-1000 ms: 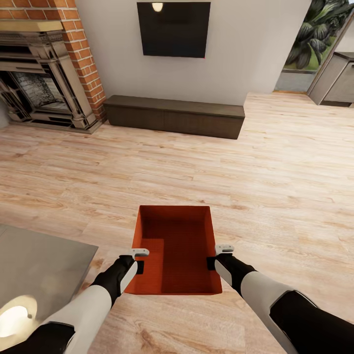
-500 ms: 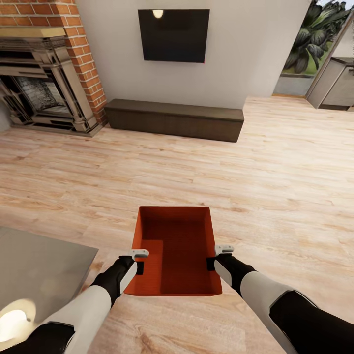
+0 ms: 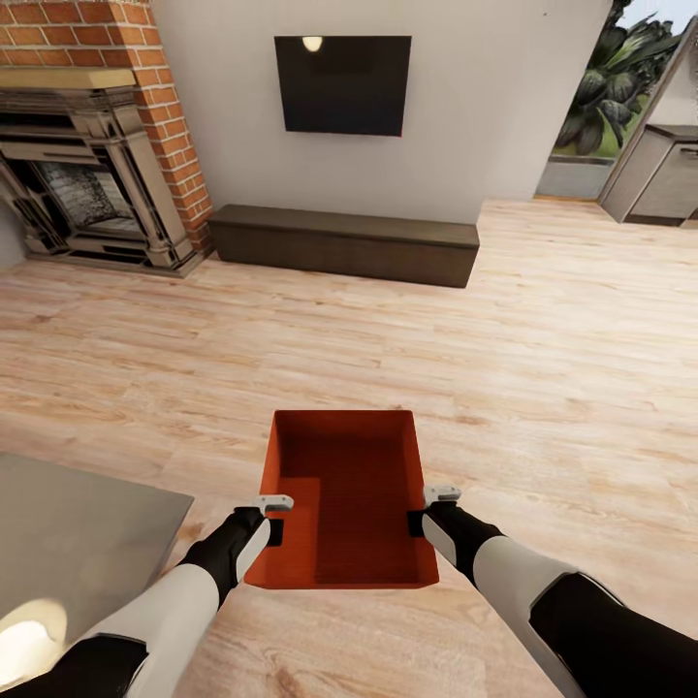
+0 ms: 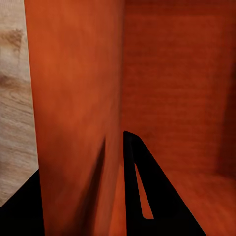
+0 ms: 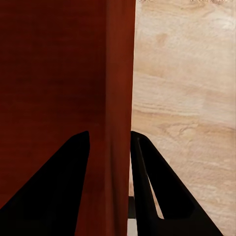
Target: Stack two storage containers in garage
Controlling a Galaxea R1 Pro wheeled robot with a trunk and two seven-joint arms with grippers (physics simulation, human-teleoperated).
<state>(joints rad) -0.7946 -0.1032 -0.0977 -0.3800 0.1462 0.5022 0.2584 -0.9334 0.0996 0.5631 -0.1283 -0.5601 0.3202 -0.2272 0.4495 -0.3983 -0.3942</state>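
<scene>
A red-orange storage container [image 3: 341, 504], lidless and empty, is carried above the wood-plank floor [image 3: 543, 388] of the living room, with its long sides running away from the robot. The left gripper [image 3: 274, 516] clamps the container's left wall near the robot's end, and the right gripper [image 3: 427, 509] clamps the right wall at about the same spot. In the left wrist view the thin wall [image 4: 78, 113] stands between the two dark fingers [image 4: 152, 196], one inside the box and one outside; the right wrist view shows the same pinch on the other wall [image 5: 115, 98], with a finger [image 5: 147, 191] on the outer side over the planks. Both sets of jaws are closed on the container walls.

Taking the container as the landmark: a grey low counter [image 3: 78, 543] lies just to its left, beside the left arm. Well beyond the container's far end, a long dark-brown cabinet [image 3: 344, 242] runs along the white wall, with a black screen [image 3: 341, 84] mounted above it. A brick fireplace [image 3: 92, 174] stands beyond and to the left of the container. No brand, label or writing can be read on the container or elsewhere.
</scene>
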